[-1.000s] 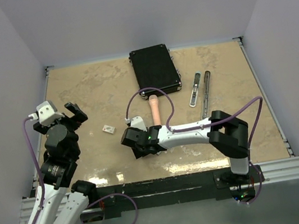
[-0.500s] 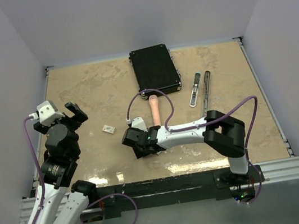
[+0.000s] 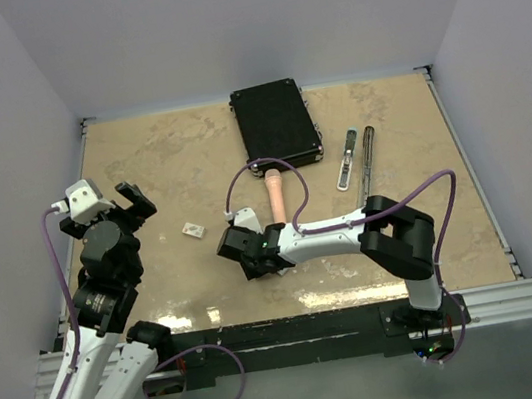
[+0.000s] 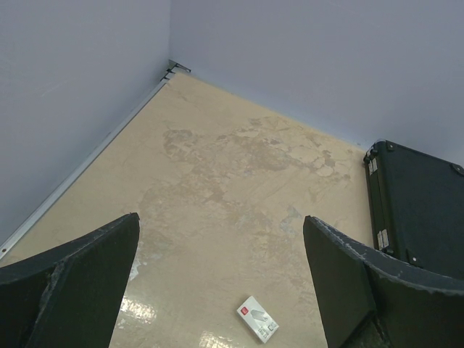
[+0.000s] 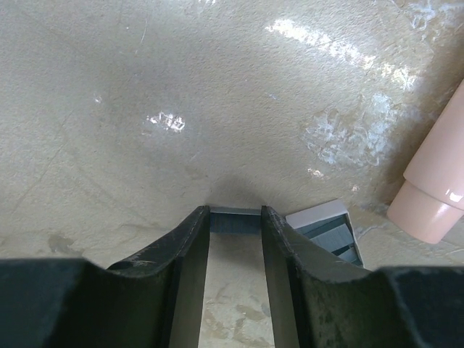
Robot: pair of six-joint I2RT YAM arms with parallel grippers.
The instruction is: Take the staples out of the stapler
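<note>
Two right gripper [image 5: 235,217] fingers close on grey staples [image 5: 234,211], lower centre. Open box of staples just right, beside pink stick [image 5: 435,185]. I judge strip light, brittle, slippery: pinch flanks gently. Left gripper [image 4: 221,221] spread wide.

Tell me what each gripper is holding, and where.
Left gripper holds nothing, wide open. Right gripper has a thin grey strip, likely staples, between its fingertips; whether it's clamped cannot be told.

Robotics lab test cell: blank walls [image 3: 248,20] box in beige tabletop [image 3: 159,166], aluminium rail [image 3: 505,301] along near edge.
</note>
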